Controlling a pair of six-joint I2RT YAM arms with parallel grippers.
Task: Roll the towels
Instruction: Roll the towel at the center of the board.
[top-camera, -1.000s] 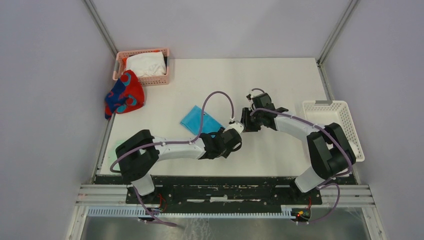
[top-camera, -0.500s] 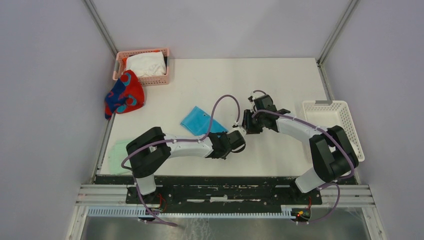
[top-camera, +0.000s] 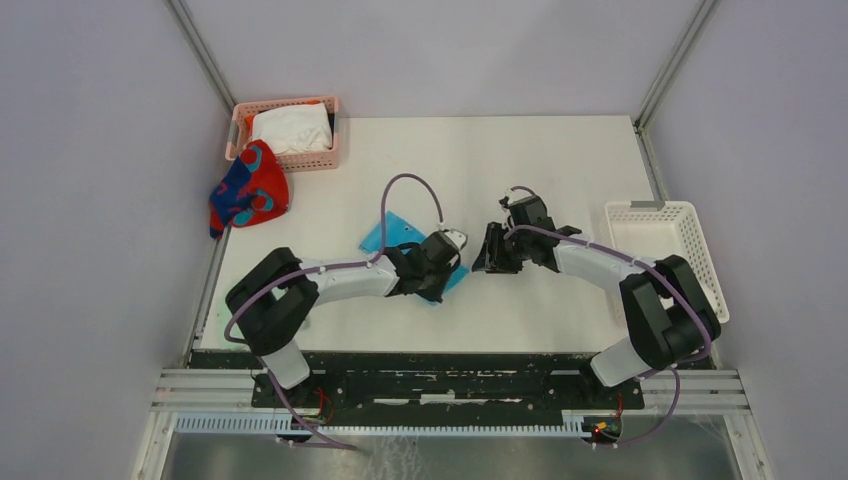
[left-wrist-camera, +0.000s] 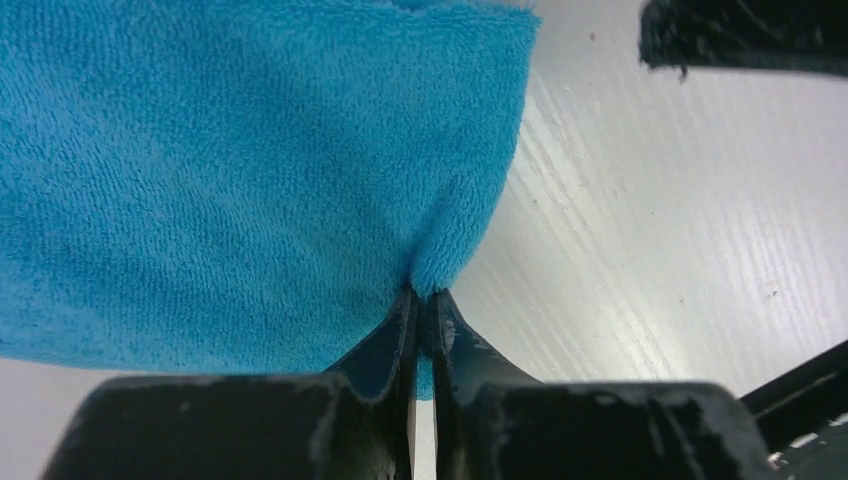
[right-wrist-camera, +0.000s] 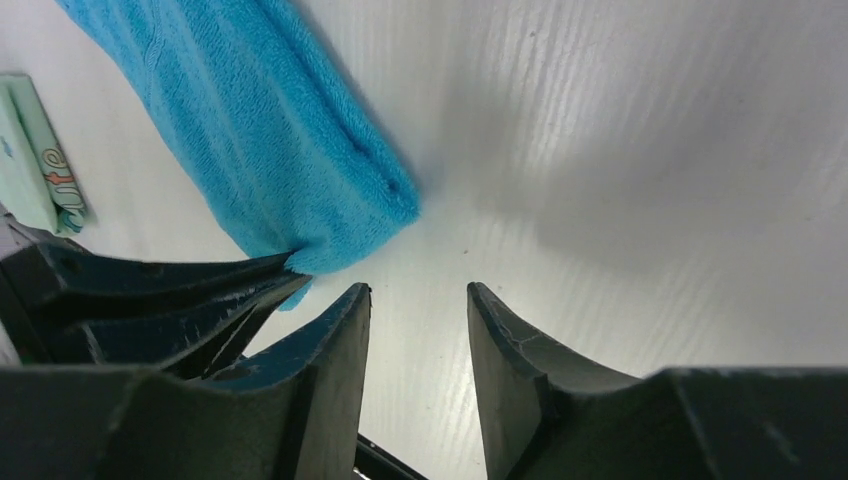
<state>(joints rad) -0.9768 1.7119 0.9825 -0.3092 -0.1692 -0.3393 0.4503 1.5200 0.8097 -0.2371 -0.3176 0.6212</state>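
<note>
Between the tips of the left pincer (left-wrist-camera: 421, 296), closed tight, sits a pinched fold of the turquoise towel (left-wrist-camera: 230, 170); just beside it the right pincer (right-wrist-camera: 417, 292) stands part-open, empty.

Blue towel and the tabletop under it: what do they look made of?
Blue towel: likely terry or microfibre, matte, fine looped nap, puckering where the left gripper pinches it. Tabletop: hard white board, slight sheen, faint grain lines; laminate or paint, cannot tell.

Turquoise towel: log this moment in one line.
left pincer: shut on turquoise towel edge | right pincer: open, empty, near its corner | towel: not yet rolled
</note>
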